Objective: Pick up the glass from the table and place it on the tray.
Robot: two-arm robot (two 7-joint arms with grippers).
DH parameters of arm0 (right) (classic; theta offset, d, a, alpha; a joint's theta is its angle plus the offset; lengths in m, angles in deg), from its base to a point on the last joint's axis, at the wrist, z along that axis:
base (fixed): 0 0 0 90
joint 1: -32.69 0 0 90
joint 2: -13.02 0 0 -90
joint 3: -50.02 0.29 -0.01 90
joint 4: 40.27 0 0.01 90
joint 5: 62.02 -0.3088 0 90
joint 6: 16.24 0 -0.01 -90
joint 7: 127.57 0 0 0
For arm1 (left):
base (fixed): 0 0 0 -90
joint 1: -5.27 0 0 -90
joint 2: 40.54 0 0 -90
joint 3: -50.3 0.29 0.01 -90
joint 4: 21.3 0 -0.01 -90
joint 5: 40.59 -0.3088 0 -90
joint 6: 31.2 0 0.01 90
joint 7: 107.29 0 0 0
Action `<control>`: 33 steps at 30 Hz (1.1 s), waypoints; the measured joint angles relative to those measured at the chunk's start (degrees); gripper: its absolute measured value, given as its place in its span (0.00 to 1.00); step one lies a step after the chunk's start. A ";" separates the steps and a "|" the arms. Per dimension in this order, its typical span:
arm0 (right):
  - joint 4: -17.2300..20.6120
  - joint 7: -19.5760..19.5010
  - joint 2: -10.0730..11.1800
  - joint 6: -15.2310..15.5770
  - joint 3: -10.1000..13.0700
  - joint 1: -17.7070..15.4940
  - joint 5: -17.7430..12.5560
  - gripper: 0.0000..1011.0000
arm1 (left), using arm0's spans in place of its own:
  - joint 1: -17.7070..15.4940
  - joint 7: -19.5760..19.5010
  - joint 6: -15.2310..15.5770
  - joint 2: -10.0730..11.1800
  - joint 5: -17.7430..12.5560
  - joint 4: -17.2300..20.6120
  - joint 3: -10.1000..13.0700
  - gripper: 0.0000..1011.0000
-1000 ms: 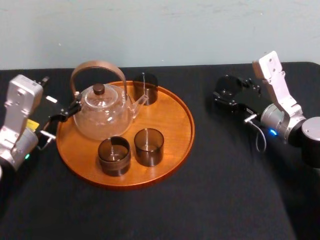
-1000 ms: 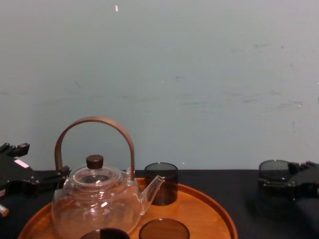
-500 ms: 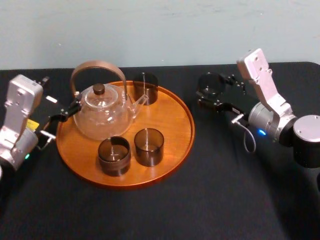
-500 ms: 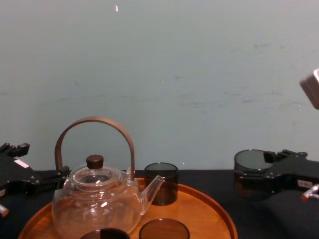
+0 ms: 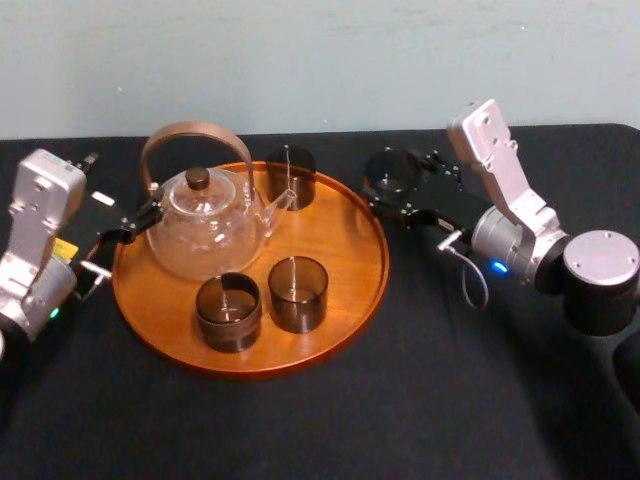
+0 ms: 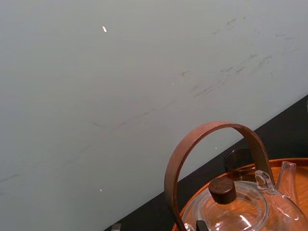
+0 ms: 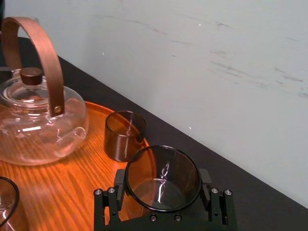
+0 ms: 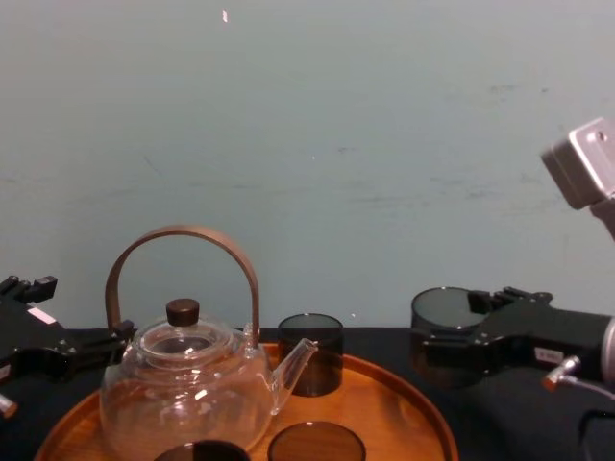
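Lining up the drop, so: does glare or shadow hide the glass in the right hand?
Head view: the dark glass in the right hand blends into the black table. Right wrist view: a thin dark line traces its rim, plain against the orange tray. Chest view: bright glints on the teapot; no hard shadows.

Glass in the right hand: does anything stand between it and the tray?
Nothing visible does. The right hand holds the glass beside the tray, at its far right rim, and the bare wood nearest it is open. The teapot and three other glasses stand farther left. The left hand is parked at the tray's left edge.
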 joint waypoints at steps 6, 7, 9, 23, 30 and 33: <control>-1.24 0.29 -0.54 -0.86 -0.95 0.69 -0.27 0.92 | 0.00 0.00 0.00 0.00 0.00 0.00 0.00 1.00; -1.44 0.35 -0.59 -0.96 -1.05 0.80 -0.31 0.92 | 0.00 0.00 0.00 0.00 0.00 0.00 0.00 1.00; -1.80 0.49 -0.70 -1.14 -1.23 1.01 -0.43 0.92 | 0.00 0.00 0.00 0.00 0.00 0.00 0.00 1.00; -4.90 1.55 -2.19 -2.16 -3.41 2.78 -1.10 0.92 | 0.00 0.00 0.00 0.00 0.00 0.00 0.00 1.00; -7.65 2.01 -3.68 -2.25 -5.52 4.47 -0.36 0.92 | 0.00 0.00 0.00 0.00 0.00 0.00 0.00 1.00; -8.69 2.06 -4.22 -2.30 -6.11 4.91 -0.08 0.92 | 0.00 0.00 0.00 0.00 0.00 0.00 0.00 1.00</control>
